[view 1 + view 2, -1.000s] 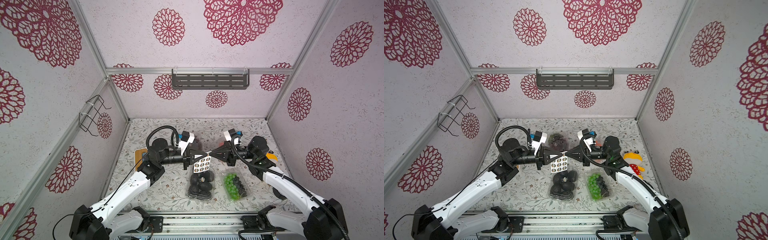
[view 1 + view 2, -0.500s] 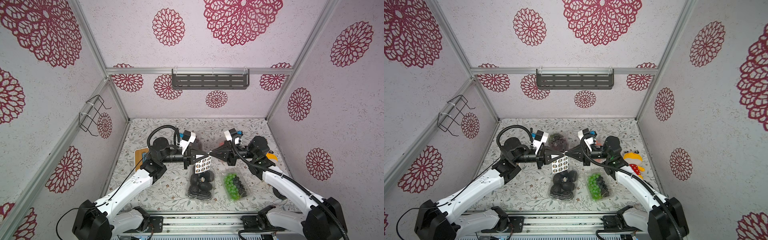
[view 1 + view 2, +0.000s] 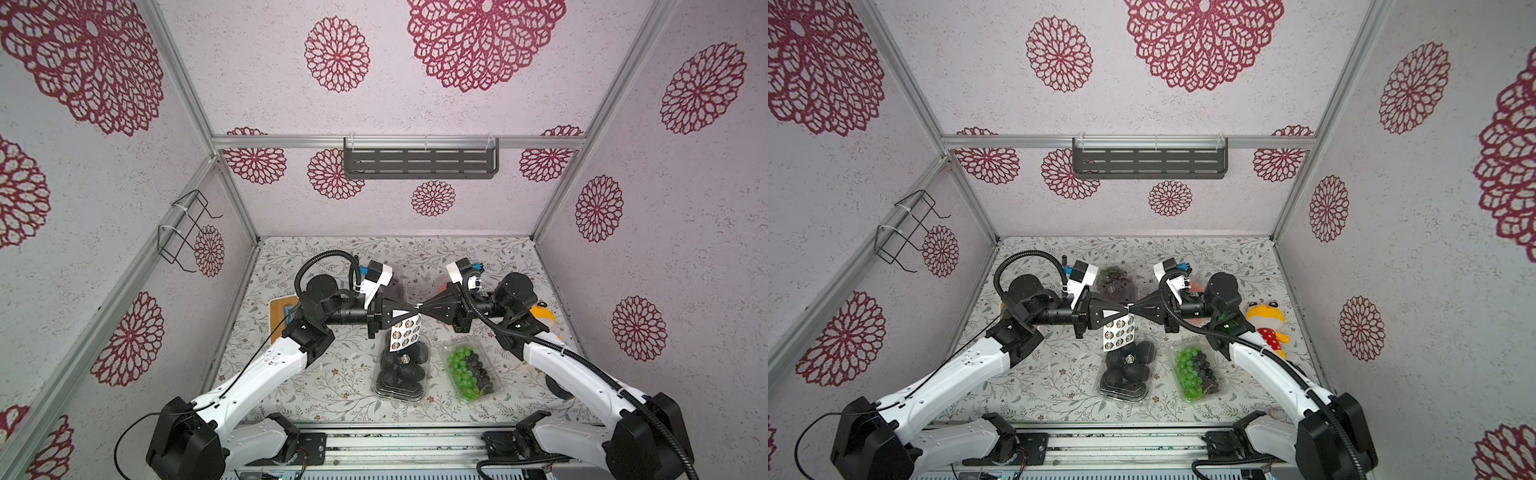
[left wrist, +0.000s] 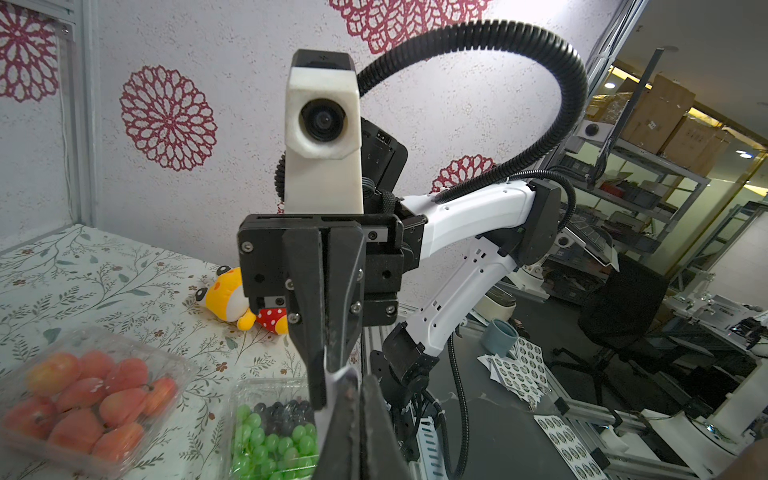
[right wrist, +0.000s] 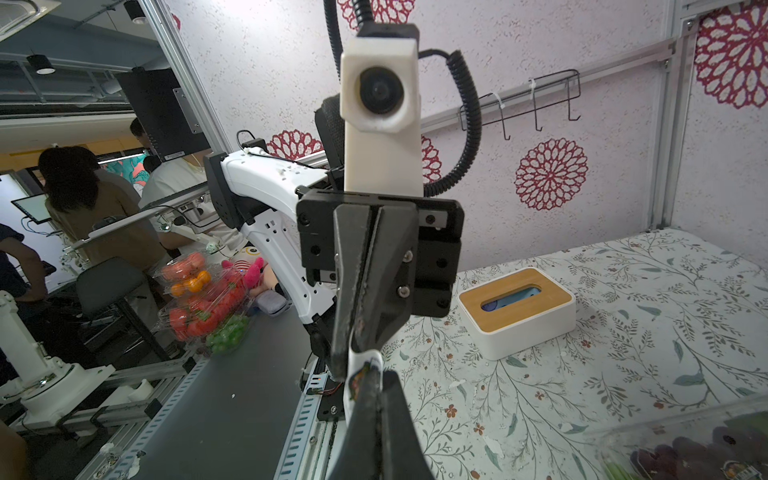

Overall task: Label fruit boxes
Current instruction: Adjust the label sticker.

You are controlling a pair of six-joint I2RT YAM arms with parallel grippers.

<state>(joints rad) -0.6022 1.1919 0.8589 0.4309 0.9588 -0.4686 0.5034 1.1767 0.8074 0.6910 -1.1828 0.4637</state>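
- Floral-print tabletop, flower-papered walls.
- Left gripper, right gripper: both pinched shut, tip to tip, on sticker sheet hanging mid-table.
- Black-fruit box, green-and-black grape box near; purple grape box, strawberry box far.

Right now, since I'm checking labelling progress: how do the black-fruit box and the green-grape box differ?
The black-fruit box holds larger dark round fruits; the green-grape box holds small green and black grapes. The black-fruit box lid bears a round sticker; the green-grape box shows none. Both are clear clamshells on the table.
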